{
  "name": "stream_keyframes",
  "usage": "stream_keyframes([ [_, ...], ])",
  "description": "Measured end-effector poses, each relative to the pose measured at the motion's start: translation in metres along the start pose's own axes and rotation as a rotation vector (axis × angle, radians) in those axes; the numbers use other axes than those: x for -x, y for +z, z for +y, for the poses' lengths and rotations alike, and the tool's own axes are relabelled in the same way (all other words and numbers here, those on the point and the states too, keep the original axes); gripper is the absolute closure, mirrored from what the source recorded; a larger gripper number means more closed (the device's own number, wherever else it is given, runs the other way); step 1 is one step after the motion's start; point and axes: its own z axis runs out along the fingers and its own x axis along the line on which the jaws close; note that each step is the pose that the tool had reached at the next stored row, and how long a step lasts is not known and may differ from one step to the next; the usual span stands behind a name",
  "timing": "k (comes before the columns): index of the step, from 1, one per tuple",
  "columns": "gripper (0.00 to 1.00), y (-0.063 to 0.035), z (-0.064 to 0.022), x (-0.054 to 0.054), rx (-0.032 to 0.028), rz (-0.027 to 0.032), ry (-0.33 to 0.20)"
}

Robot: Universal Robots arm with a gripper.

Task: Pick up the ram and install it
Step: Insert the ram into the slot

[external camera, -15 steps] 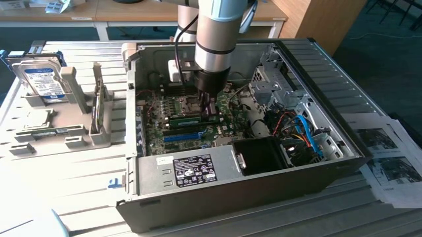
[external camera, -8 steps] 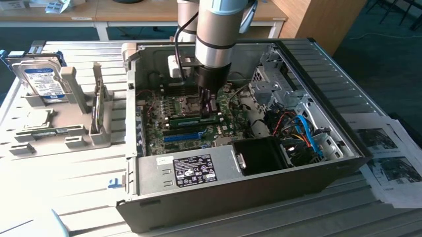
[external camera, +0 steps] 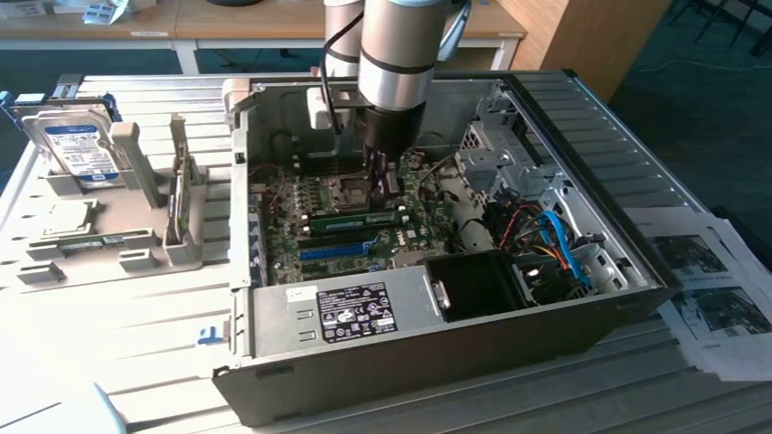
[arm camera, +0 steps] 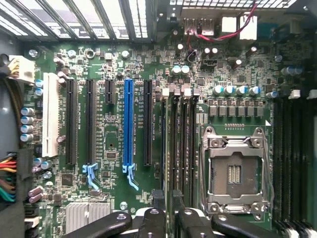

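Reaching into the open computer case [external camera: 284, 362] in the exterior view, the gripper [external camera: 383, 192] hangs directly over the ram [external camera: 360, 220], a green stick across the motherboard; whether the jaws clasp it cannot be told; in the wrist view, the gripper [arm camera: 168, 218] sits over dark memory slots [arm camera: 182, 144].

Illegibly small print on black label [external camera: 353, 312]

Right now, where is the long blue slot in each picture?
Exterior view: the blue slot lies on the green board inside the open case, near the labelled metal box.
Wrist view: the blue slot sits between black slots.
Shared landmark: the silver processor socket.
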Motion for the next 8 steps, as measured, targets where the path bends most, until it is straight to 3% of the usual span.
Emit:
stream_keyframes([
  [8,0.81,-0.0159,0.0,0.0,0.0,0.0,0.0],
])
